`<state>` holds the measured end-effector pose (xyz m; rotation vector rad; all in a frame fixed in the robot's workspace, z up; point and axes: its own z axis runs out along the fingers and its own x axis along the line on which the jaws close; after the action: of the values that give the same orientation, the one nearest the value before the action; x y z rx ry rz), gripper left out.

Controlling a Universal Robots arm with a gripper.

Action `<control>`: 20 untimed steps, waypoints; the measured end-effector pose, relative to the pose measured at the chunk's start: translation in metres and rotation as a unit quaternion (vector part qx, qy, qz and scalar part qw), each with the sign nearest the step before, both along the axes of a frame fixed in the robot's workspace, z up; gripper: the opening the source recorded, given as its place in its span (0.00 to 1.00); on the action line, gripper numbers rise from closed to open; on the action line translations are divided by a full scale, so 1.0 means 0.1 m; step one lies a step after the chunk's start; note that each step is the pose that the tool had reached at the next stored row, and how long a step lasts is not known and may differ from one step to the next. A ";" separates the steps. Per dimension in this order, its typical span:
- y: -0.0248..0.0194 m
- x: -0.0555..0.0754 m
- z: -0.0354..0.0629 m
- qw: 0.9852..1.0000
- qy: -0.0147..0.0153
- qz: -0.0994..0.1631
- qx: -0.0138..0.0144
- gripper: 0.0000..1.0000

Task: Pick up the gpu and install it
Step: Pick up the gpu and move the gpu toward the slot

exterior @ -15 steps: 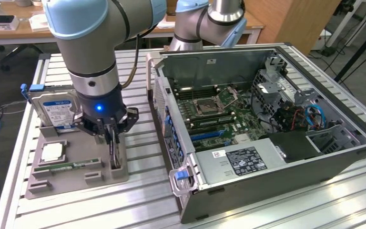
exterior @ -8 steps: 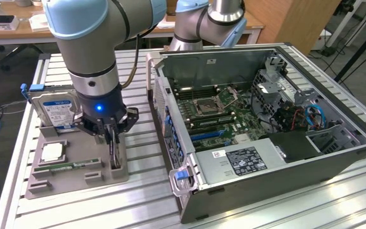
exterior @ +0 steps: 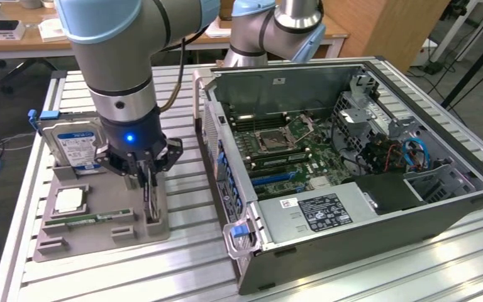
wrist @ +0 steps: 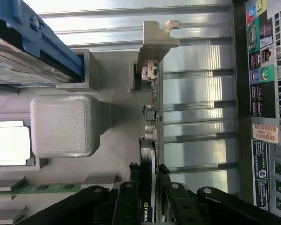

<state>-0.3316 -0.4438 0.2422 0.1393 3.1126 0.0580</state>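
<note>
In the exterior view, the grey-and-blue robot arm (exterior: pixel 120 75) reaches straight down over a grey moulded plastic parts tray (exterior: pixel 99 242) that lies on the slotted aluminium bench (exterior: pixel 183 270), toward the exterior view's left. Its black tool (exterior: pixel 145 173) sits low over the tray's edge nearest the large black open-sided computer case (exterior: pixel 376 239), opening around the top of the gpu (exterior: pixel 148 201), a thin card standing on edge in the tray. In the same tray, a silver hard drive with a blue-and-white label (exterior: pixel 75 148) stands upright in a blue carrier, with a square silver processor chip (exterior: pixel 70 200) lying flat and a narrow green memory stick (exterior: pixel 86 220) standing on its long edge nearer the camera. The case lies just beside the tray, on the exterior view's right, with its green motherboard (exterior: pixel 283 145) exposed. In the wrist view, the tool (wrist: pixel 149 190) has its black fingers (wrist: pixel 126 201) on either side of the gpu (wrist: pixel 151 133), which appears edge-on as a green board with a black cooler between the fingers and a long silver metal end bracket (wrist: pixel 155 40) at its far end. The card runs along the tray (wrist: pixel 117 150) edge, beside the bare bench (wrist: pixel 196 89); its lower end is still in its slot. The hard drive (wrist: pixel 18 70), the processor chip (wrist: pixel 9 143) and the memory stick (wrist: pixel 37 187) lie on the card's other side, and the case's coloured rear ports (wrist: pixel 262 70) are across the strip of bench.
</note>
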 end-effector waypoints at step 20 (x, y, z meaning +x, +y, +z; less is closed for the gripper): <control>0.000 0.00 0.096 1.000 0.000 0.000 0.000 0.26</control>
<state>-0.3316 -0.4438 0.2517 0.1392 3.1126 0.0581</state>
